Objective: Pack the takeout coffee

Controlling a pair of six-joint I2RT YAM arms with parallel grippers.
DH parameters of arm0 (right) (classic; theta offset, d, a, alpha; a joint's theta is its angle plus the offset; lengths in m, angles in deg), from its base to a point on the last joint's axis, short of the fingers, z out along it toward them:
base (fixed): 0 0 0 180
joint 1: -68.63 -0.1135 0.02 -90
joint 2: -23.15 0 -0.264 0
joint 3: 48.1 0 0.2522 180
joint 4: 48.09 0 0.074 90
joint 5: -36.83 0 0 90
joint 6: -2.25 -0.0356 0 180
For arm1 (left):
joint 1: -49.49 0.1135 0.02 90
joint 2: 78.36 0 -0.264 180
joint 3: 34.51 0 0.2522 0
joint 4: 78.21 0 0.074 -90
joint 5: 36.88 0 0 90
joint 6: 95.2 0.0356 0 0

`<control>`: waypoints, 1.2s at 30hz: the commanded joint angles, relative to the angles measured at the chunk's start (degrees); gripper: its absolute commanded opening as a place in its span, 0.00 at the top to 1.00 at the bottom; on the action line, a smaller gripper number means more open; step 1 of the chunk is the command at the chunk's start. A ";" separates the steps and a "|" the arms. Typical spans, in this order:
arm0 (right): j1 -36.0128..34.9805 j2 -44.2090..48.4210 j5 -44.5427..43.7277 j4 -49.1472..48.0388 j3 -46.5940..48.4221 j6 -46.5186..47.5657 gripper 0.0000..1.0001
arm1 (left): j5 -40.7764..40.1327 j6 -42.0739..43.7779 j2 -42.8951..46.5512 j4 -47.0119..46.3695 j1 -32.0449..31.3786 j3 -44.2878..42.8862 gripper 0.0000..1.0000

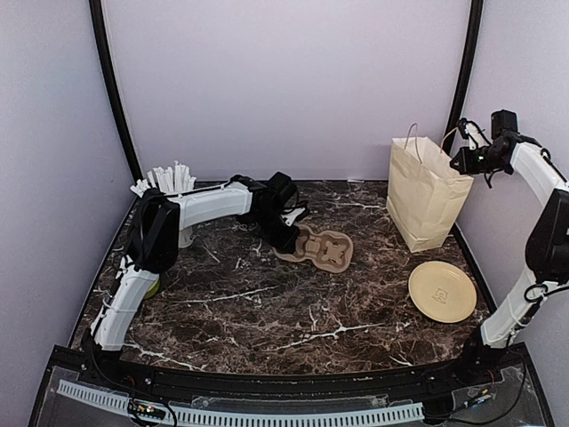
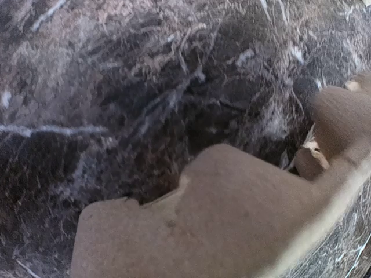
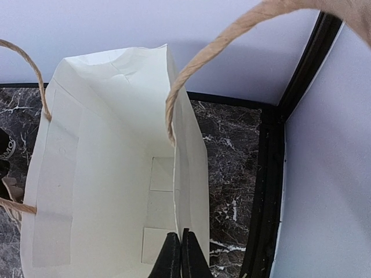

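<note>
Brown moulded-card cup carrier (image 1: 320, 249), mid-table, taken as ref. pt; long axis runs L–R, far end tipped slightly toward the bag (image 1: 425, 191). Coffee cup: not seen in any view. None stands in the carrier and none shows inside the bag; poss. hidden behind L arm, can't say. L gripper (image 1: 283, 222): at carrier's L end, on or just over its edge. Its fingers don't show in the wrist view, which is filled w/ blurred card and marble, but they are together; whether the card is held can't be told. R gripper (image 3: 177, 258): well R of carrier, fingers together, apparently pinched on the rim of the bag, which stands upright w/ mouth open. Judgement: L arm is much the nearer to the carrier, and the bag lies R of the carrier, roughly along its long axis. Also: pale plate (image 1: 442, 291) R of carrier and nearer; cup of white straws (image 1: 169, 181) L of carrier, farther back; green bowl (image 1: 153, 286) L of carrier and nearer, mostly covered by L arm.
</note>
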 commanded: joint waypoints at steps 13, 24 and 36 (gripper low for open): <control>0.25 2.17 2.07 -2.23 -2.93 -0.21 1.00 | -4.69 3.31 20.42 8.05 -0.77 25.83 0.91; 0.26 2.36 2.79 -2.53 -3.89 -0.17 1.00 | -5.34 2.22 36.61 9.99 -0.74 46.00 0.91; 0.25 4.55 5.74 -2.60 -5.65 1.12 1.00 | -6.05 16.45 42.49 1.72 -0.78 41.08 0.46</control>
